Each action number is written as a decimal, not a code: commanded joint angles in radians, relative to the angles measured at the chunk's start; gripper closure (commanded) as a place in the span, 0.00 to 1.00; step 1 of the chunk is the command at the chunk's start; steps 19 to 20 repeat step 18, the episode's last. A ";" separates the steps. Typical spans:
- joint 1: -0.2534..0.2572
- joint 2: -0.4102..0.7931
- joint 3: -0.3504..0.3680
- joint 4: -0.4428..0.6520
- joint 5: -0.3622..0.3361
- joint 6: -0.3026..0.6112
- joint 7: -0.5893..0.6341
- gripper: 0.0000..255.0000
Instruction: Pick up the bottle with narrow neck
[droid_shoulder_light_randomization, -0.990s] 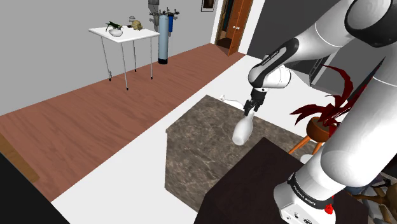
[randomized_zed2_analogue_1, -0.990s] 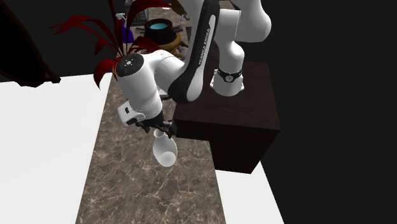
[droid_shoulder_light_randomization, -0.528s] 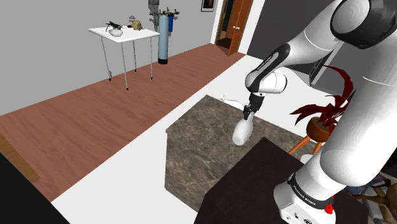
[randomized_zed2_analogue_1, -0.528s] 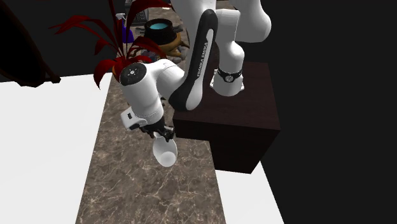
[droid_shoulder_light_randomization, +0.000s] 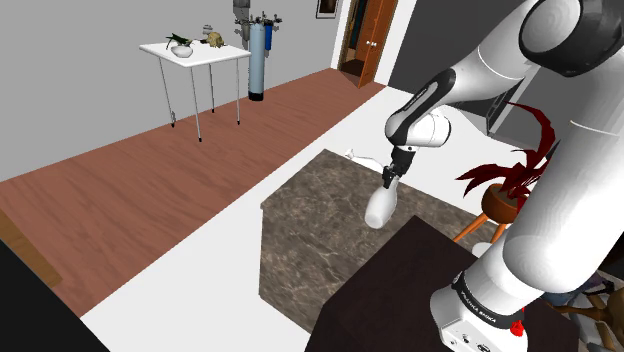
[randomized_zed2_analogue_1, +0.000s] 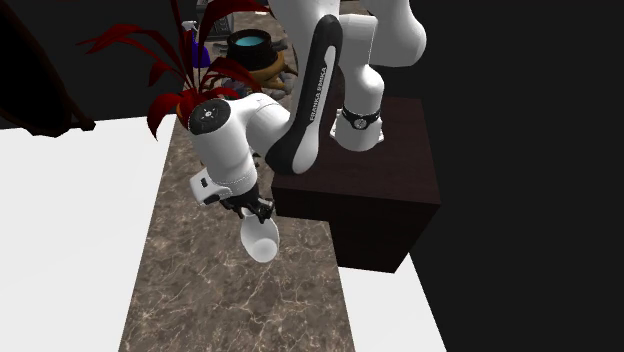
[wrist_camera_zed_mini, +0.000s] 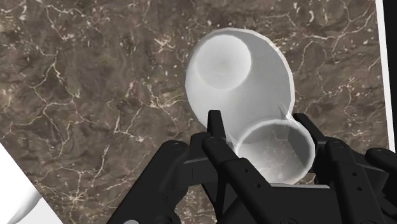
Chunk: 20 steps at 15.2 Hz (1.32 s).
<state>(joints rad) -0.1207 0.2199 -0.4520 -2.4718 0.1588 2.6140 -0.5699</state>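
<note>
Evidently the white bottle (wrist_camera_zed_mini: 238, 76) is clasped at its narrow neck, just below the open mouth, by the two black fingers of the gripper (droid_shoulder_light_randomization: 391, 177), which are closed in on it from either side. The round body is resting below the hand, a little off the vertical. It is placed on the brown, marble-veined counter (droid_shoulder_light_randomization: 310, 200), toward the side that meets the dark stand (randomized_zed2_analogue_1: 380, 200). Whether the base is quite clear of the counter cannot be told with certainty, though it appears still to rest on it.

The bottle is judged stiff, smooth and probably slippery, with most of its weight in the bulb, well below the hold. A grip on the neck is thought right, since the body looks too wide for the jaws. Swinging or slipping is to be expected if it is moved briskly, and it might be broken by a fall onto the counter. A red-leaved plant (droid_shoulder_light_randomization: 515, 175) is seen beyond the counter.
</note>
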 joint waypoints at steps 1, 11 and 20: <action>-0.002 0.004 0.001 0.002 0.002 0.000 -0.002 1.00; 0.027 -0.140 -0.046 0.006 -0.125 -0.131 0.087 1.00; 0.029 -0.209 -0.052 0.018 -0.177 -0.203 0.124 1.00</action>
